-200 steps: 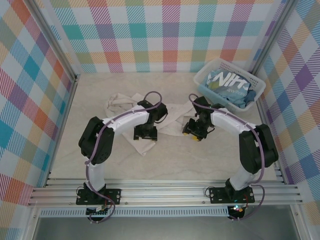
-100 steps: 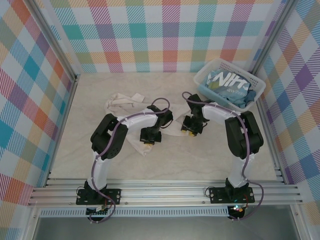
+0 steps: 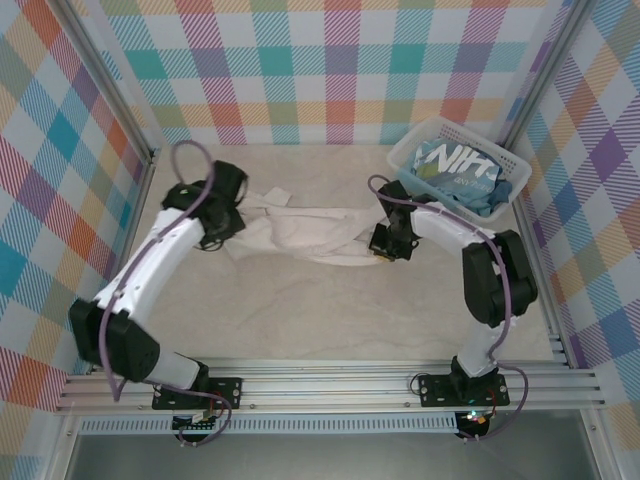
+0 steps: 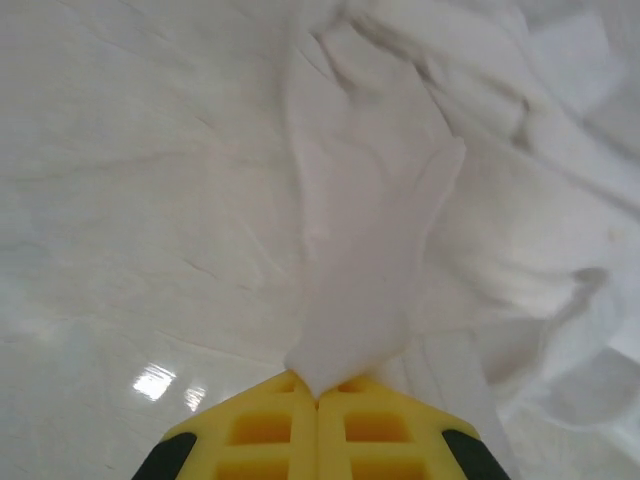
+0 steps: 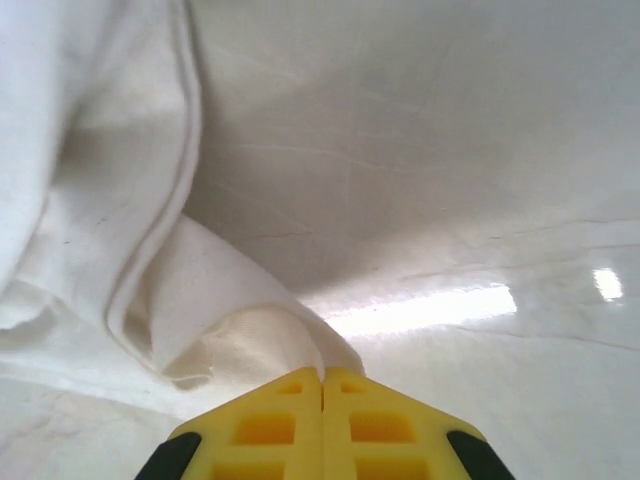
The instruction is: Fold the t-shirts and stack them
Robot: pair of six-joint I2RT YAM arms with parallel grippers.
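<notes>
Between the closed yellow jaws of your left gripper (image 4: pixel 318 392), a fold of the wrinkled cream-white cloth t-shirt (image 4: pixel 370 230) is pinched; your right gripper (image 5: pixel 322 378) clamps another edge likewise. That shirt stretches between them across the pale table (image 3: pixel 300 310); the light blue lettered t-shirt (image 3: pixel 455 162) sits in the white slatted plastic basket (image 3: pixel 400 158), far right.

left gripper (image 4: pixel 318 392): edge of the table t-shirt (image 3: pixel 300 232) between its jaws; cloth ahead and to their right
right gripper (image 5: pixel 322 378): opposite edge between its jaws; cloth ahead-left, table (image 5: pixel 450 150) ahead-right
basket (image 3: pixel 408 158): beyond the right jaws, holding the second t-shirt (image 3: pixel 455 165)
</notes>
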